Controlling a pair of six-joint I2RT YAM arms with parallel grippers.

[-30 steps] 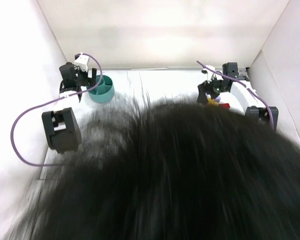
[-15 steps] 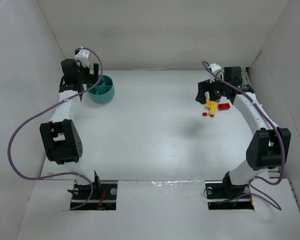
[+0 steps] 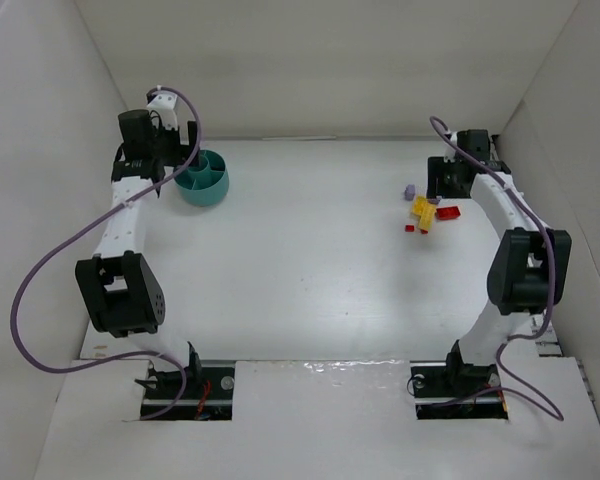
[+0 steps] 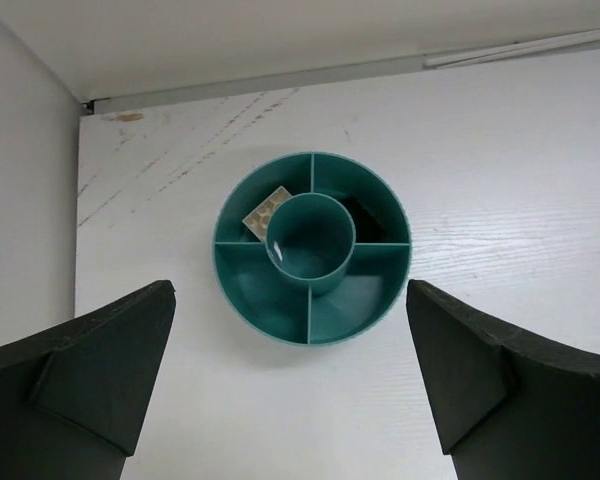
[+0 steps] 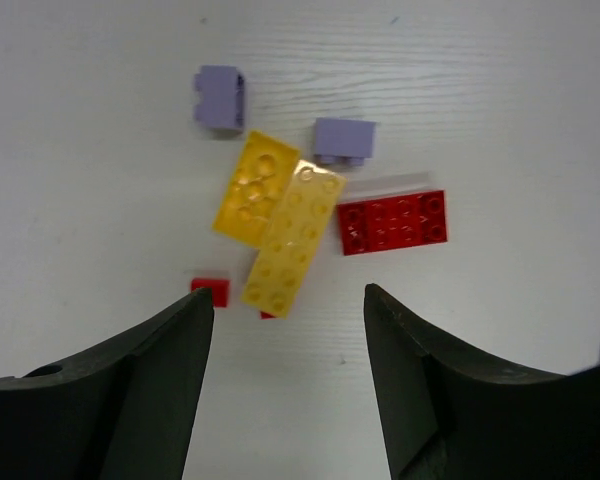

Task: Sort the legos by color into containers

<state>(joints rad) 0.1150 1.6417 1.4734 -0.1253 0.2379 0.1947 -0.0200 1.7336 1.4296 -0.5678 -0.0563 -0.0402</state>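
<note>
Released left end effector (image 4: 288,290) hovers over teal sectioned bowl (image 4: 255,292), released right end effector (image 5: 287,295) over yellow-red-purple legos (image 5: 290,235).

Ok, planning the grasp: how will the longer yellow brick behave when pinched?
The longer yellow brick looks like hard moulded plastic, so probably rigid. Flat, so unlikely to roll. It touches the other yellow brick, which may shift.

White arms (image 3: 120,225), black joints (image 3: 120,295); purple cables (image 3: 15,300); dark wedge-shaped fingers (image 4: 80,380)
</note>
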